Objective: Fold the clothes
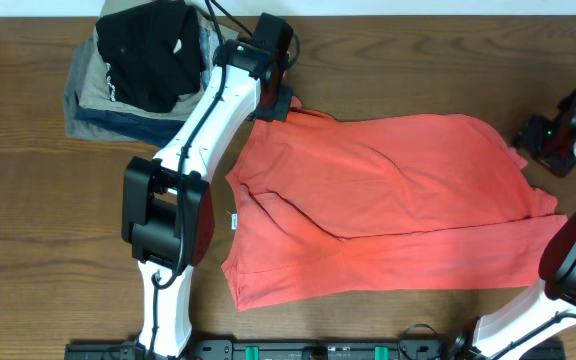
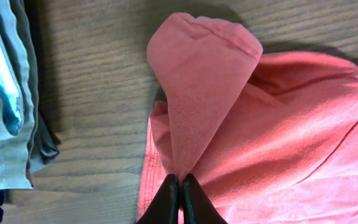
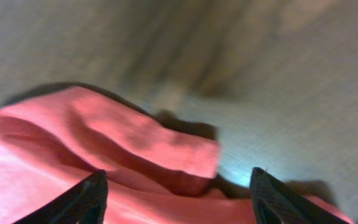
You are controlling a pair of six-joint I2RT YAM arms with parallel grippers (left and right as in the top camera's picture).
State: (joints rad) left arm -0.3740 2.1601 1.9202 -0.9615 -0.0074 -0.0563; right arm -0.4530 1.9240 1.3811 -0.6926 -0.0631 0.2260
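Note:
The clothes are a coral-red T-shirt [image 1: 388, 200] spread flat across the middle of the wooden table, partly folded along its lower half. At its upper left corner my left gripper [image 1: 271, 100] is shut on a pinched flap of the shirt [image 2: 204, 74], which hangs down as a fold from the closed tips [image 2: 181, 182]. At the right edge my right gripper [image 1: 528, 145] hangs over the shirt's sleeve [image 3: 135, 146]. Its jaws [image 3: 179, 177] stand wide apart on either side of the sleeve hem, not touching it.
A stack of folded garments [image 1: 118, 100] with a black one [image 1: 148, 50] on top sits at the back left, close beside the left gripper; its edge [image 2: 5, 106] fills the left of the left wrist view. Bare wood [image 1: 28, 230] surrounds the shirt.

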